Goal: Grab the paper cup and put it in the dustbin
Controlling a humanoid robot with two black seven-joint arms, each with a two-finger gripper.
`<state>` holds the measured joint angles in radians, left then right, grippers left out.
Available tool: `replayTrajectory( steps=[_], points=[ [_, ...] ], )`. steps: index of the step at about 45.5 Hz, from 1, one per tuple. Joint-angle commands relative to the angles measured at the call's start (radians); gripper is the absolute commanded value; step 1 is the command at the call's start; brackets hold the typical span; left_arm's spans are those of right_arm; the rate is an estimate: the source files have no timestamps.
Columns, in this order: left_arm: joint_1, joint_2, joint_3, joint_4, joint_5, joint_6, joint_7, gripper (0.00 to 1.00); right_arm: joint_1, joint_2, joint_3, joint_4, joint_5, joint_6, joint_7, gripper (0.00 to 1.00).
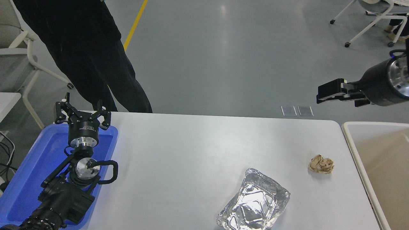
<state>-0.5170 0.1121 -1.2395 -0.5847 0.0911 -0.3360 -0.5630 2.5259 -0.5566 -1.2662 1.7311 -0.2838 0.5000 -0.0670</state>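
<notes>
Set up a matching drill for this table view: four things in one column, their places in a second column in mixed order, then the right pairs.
Things:
1. foil tray
2. paper ball
3. left gripper
4. dustbin

Places:
A. over the far end of the blue tray
B. off the table's right end
C. near front edge of the table
D. on the table, between the foil tray and the dustbin

Pairs: 1-C, 2-D, 3-A, 4-B
</notes>
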Motion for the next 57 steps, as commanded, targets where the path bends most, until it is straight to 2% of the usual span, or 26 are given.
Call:
replayTrajectory(
  steps=[1,8,20,31,39,57],
  points=[
    [0.0,0.0,0.0,0.0,-0.001,0.0,0.0,0.99,0.079,0.03,0.01,0.014,0.011,0.183,0.007,1.0],
    [0.0,0.0,0.0,0.0,-0.001,0.0,0.0,0.99,0.082,0.044,0.028,0.014,0.037,0.192,0.007,1.0],
    [0.0,0.0,0.0,0.0,-0.001,0.0,0.0,0.99,0.071,0.171,0.051,0.004,0.117,0.181,0.007,1.0],
    [0.0,0.0,0.0,0.0,-0.001,0.0,0.0,0.99,-0.007,0.254,0.051,-0.051,0.117,0.1,0.007,1.0],
    [0.0,0.0,0.0,0.0,-0.001,0.0,0.0,0.99,-0.041,0.274,0.037,-0.076,0.086,0.092,0.007,1.0],
    [0.0,0.0,0.0,-0.001,-0.001,0.0,0.0,0.99,-0.038,0.27,0.031,-0.074,0.1,0.103,0.007,1.0]
  ],
)
